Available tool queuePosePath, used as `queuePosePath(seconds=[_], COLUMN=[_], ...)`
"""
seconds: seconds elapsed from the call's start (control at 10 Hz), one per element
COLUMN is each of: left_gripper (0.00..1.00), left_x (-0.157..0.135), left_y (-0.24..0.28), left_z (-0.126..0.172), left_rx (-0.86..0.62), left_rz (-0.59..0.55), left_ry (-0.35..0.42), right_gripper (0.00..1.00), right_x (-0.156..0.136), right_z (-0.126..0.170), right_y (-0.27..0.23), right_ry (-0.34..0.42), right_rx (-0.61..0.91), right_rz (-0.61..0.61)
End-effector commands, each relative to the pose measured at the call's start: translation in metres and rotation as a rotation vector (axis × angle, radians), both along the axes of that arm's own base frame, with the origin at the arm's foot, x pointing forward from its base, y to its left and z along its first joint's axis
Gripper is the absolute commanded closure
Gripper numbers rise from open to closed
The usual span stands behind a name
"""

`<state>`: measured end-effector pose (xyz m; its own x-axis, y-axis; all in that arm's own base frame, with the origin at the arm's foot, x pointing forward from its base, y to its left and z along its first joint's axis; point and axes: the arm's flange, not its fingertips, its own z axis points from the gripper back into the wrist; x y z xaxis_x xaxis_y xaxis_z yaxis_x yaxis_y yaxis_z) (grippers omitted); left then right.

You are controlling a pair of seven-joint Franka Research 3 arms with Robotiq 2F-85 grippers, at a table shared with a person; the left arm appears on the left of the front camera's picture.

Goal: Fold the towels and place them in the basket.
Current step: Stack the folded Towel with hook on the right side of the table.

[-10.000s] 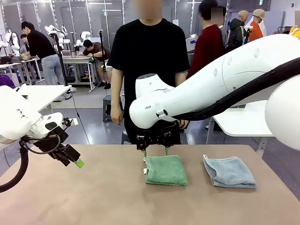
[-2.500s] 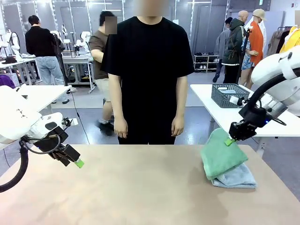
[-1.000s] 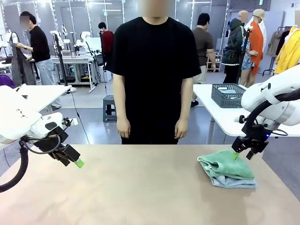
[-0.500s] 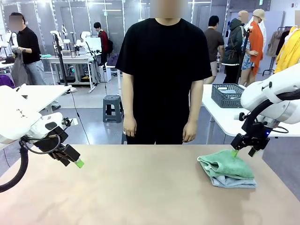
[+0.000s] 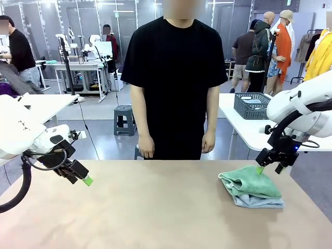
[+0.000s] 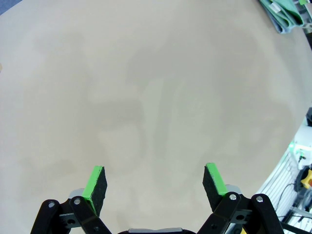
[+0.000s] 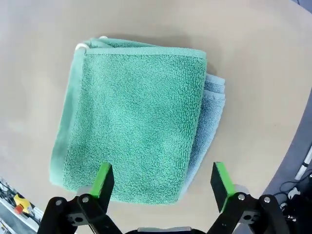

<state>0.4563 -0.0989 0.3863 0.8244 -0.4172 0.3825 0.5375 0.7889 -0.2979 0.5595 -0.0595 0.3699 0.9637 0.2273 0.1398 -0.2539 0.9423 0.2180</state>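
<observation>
We see the mint green towel lying folded on top of the pale grey-blue towel, the two stacked on the tan table near its right end. In the right wrist view the green towel covers most of the blue one, which shows as a strip along one edge, and a small white tag sits at a corner of the green cloth.

Just above the far right edge of the stack we see the right gripper, its jaws spread wide and holding nothing. From its own camera, the right gripper looks down on the towels with its green pads standing apart over the near edge of the green cloth; we cannot tell whether the pads touch it.

Behind that arm, on a white side table, we see the basket, dark grey with lattice sides, well apart from the towels.

At the other end, the left gripper hangs above the table's left side. In its wrist view the left gripper has its jaws fully parted, with only bare tabletop between them.

A person in a black T-shirt stands at the far side of the table, arms hanging down.
</observation>
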Motion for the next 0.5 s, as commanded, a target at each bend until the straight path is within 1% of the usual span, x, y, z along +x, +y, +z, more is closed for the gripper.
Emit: queuePosePath(seconds=[0.0,0.4], left_gripper=[0.0,0.0], left_x=[0.0019,0.0019], left_y=[-0.0005,-0.0005], left_z=[0.0033,0.0033], left_rx=[0.005,0.005], left_rz=[0.0,0.0], left_ry=[0.015,0.015], right_gripper=[0.0,0.0], right_x=[0.0007,0.0007], right_z=[-0.0008,-0.0008], right_y=[-0.0026,-0.0026], right_ry=[-0.003,-0.003], right_rx=[0.012,0.012], right_rz=[0.015,0.015])
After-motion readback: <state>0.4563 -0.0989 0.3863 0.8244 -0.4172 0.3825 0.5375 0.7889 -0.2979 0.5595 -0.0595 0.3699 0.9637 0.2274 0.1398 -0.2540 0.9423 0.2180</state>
